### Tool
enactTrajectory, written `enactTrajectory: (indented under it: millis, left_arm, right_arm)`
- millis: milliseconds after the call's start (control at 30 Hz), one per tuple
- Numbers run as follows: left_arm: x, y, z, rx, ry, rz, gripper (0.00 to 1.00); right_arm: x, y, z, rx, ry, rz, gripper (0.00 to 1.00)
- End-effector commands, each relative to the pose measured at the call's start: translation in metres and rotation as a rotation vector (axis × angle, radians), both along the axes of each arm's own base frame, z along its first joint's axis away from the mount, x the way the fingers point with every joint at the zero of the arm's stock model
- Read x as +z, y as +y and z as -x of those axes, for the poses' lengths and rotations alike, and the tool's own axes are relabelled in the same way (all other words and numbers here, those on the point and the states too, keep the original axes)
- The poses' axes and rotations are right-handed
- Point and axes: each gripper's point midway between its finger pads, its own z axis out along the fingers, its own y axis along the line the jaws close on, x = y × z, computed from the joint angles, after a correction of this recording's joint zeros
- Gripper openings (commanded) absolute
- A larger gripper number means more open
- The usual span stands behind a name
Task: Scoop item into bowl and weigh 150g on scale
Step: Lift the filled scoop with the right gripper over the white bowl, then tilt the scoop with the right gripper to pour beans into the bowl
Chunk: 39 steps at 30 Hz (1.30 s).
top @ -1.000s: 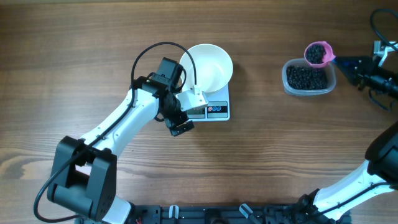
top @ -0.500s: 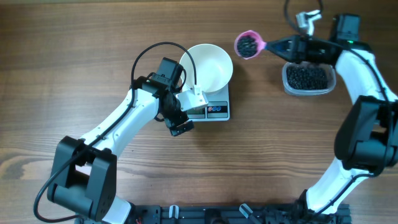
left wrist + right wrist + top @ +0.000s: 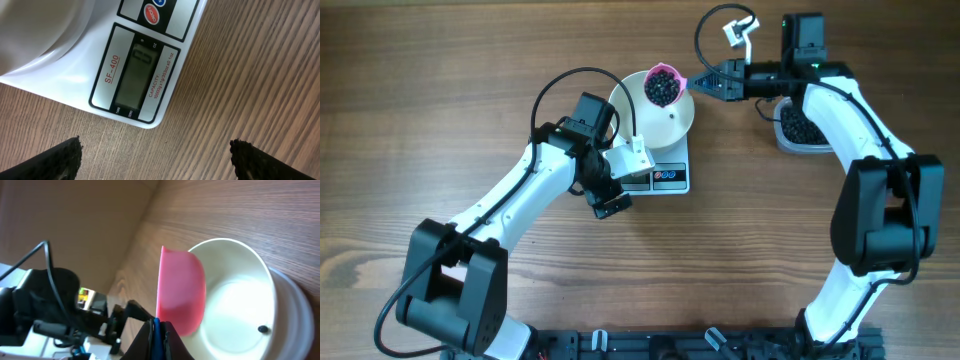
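The right gripper (image 3: 713, 82) is closed tightly on the handle of a pink scoop (image 3: 182, 292). The scoop is held over the far rim of the bowl (image 3: 668, 125) and is loaded with the item (image 3: 663, 89), a heap of small black pellets. One pellet (image 3: 262, 329) is seen inside the bowl in the right wrist view. More of the item is contained in a clear tub (image 3: 788, 132), which is partly covered by the right arm. The bowl is seated on the scale (image 3: 670, 178). The left gripper (image 3: 625, 182) is spread wide, and nothing is held in it. It is positioned just beside the scale's display (image 3: 140, 80), above the table (image 3: 470, 80). The reading cannot be made out.
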Motion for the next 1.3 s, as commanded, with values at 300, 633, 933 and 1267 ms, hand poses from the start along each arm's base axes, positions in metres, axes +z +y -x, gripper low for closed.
enactTrajectory:
  millis: [300,633,933,1267]
  left_arm:
    - [-0.003,-0.001,0.003,-0.019,0.014,0.011,1.0]
    - [-0.003,-0.001,0.003,-0.019,0.014,0.011,1.0]
    - [-0.003,-0.001,0.003,-0.019,0.014,0.011,1.0]
    - [-0.003,-0.001,0.003,-0.019,0.014,0.011,1.0]
  right_arm:
    - [0.004,0.002,-0.001,0.0,-0.002,-0.004,0.04]
    - [0.005,0.002,-0.001,-0.008,0.03,-0.013,0.04]
    - [0.006,0.002,-0.005,-0.017,0.008,-0.008,0.04]
    - [0.034,-0.014,-0.038,-0.078,-0.172,-0.047,0.04]
